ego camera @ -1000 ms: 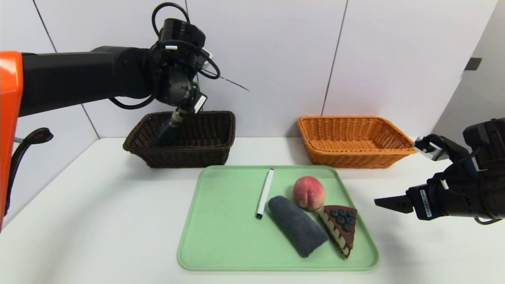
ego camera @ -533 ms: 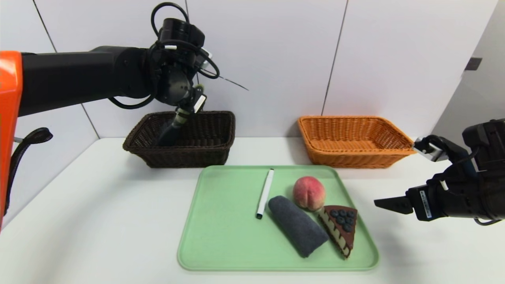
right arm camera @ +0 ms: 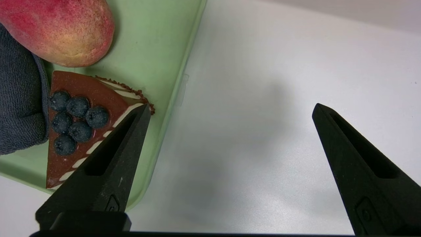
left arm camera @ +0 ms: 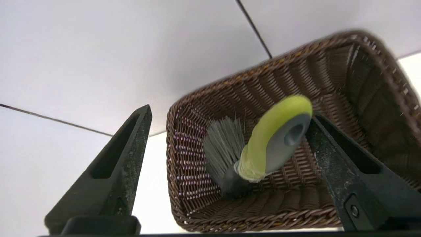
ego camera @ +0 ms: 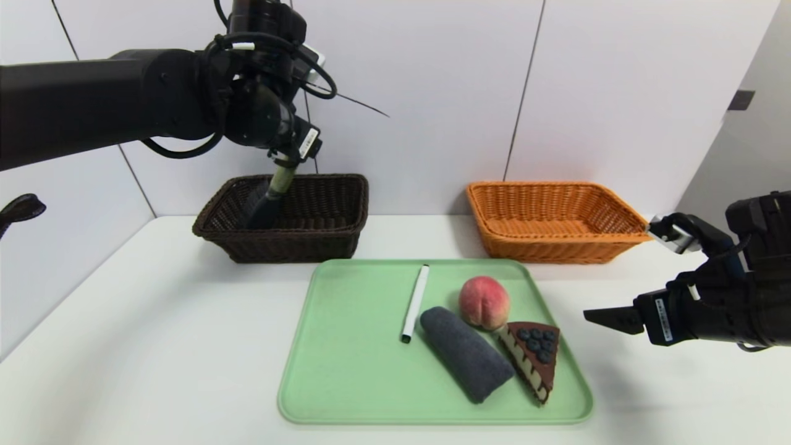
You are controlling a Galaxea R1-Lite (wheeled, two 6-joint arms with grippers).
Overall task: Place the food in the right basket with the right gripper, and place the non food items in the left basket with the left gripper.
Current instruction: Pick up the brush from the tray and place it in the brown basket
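A brush with a lime-green handle (left arm camera: 273, 138) stands tilted in the dark brown left basket (ego camera: 309, 244), bristles down, its handle end resting against one finger of my left gripper (left arm camera: 230, 112). That gripper is open and raised above the basket. On the green tray (ego camera: 346, 371) lie a white marker (ego camera: 414, 303), a rolled grey towel (ego camera: 465, 360), a peach (ego camera: 484, 301) and a chocolate cake slice (ego camera: 534, 355). My right gripper (right arm camera: 232, 107) hangs open over the bare table just right of the tray, beside the cake slice (right arm camera: 79, 121).
The orange right basket (ego camera: 556, 247) stands behind the tray's right corner with nothing in it. White wall panels close off the back. The white table (ego camera: 154, 346) stretches left of the tray.
My left arm has lifted upward above the brown basket while the brush stays with its head in the basket. The right gripper has barely moved.
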